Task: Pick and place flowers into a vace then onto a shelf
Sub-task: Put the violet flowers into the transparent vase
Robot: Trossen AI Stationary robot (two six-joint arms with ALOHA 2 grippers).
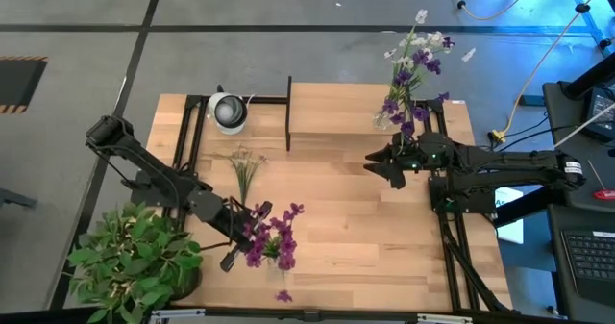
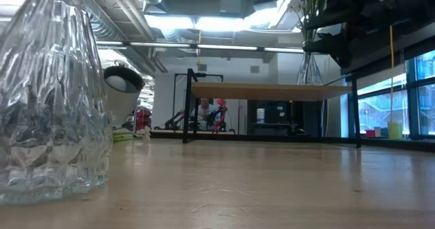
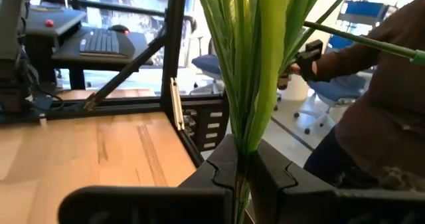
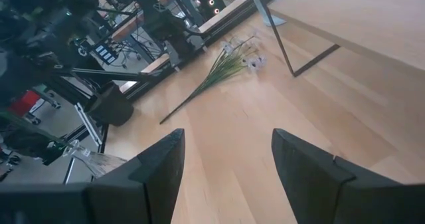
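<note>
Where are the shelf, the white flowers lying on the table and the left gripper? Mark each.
shelf (image 1: 336,112), high view, bare board top.
white flowers (image 1: 245,166), high view, stem bundle.
left gripper (image 3: 244,167), left wrist view, where fingers clamp green stems.

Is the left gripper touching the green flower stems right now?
Touching. The left wrist view shows the left gripper shut on the green stems, which rise from between its fingers.

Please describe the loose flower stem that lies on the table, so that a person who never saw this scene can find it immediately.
Start at the low light-wood shelf on a black frame at the table's far side. Just in front of its left end, the bunch of thin green stems with small white blossoms lies flat on the bare tabletop. Unlike the purple flowers held by the left gripper, nothing touches it.
</note>
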